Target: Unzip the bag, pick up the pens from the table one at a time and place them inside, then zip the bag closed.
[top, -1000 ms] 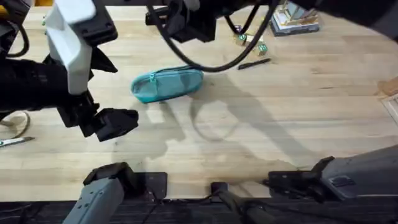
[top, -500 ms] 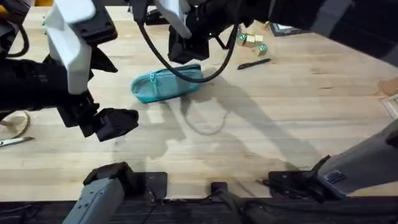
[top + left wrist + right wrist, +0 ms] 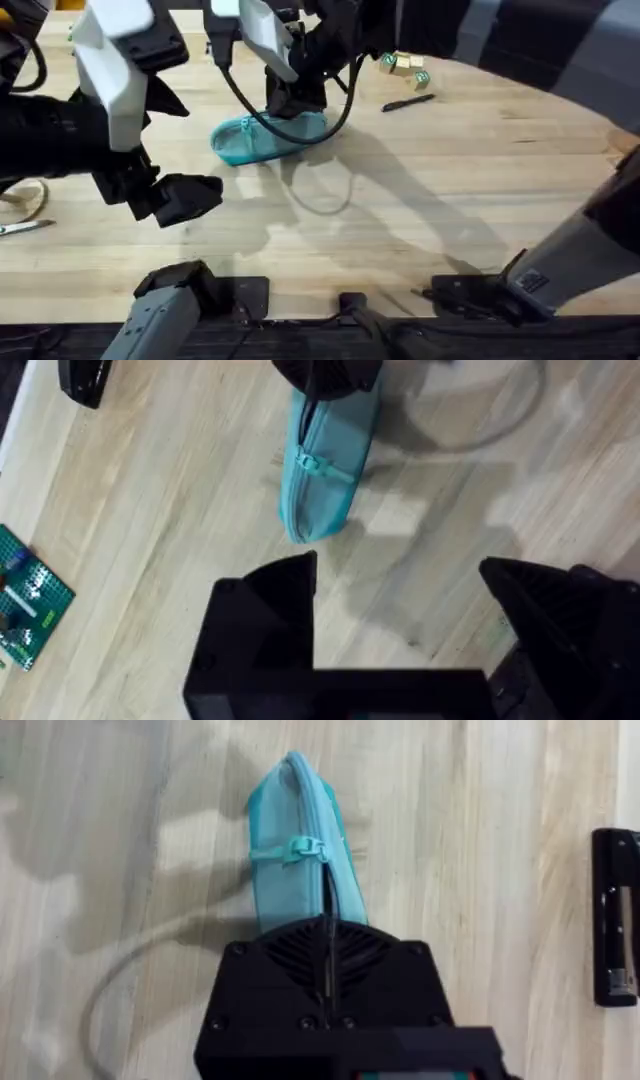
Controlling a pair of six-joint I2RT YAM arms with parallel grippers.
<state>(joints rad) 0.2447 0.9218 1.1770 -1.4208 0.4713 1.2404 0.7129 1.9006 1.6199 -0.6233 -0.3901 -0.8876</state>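
The teal bag (image 3: 262, 138) lies on the table (image 3: 420, 200), its zip running along the top and its pull tab (image 3: 300, 850) near the left end. My right gripper (image 3: 291, 103) reaches across the middle and sits over the bag's right end, fingers shut together; in the right wrist view the gripper (image 3: 328, 948) hides that end of the bag (image 3: 292, 880). My left gripper (image 3: 186, 198) hovers open, nearer to me than the bag and to its left, holding nothing. In the left wrist view the gripper (image 3: 398, 572) points at the bag (image 3: 322, 470). A black pen (image 3: 407, 102) lies to the right of the bag.
Small green and wooden blocks (image 3: 402, 68) sit behind the pen. A black stapler (image 3: 615, 915) lies beyond the bag. A green board (image 3: 25, 605) and scissors (image 3: 20, 228) lie at the left. The right arm's cable (image 3: 320, 190) loops over the bag.
My right gripper has swung from the far middle of the table down onto the bag's right end. The left arm has stayed still.
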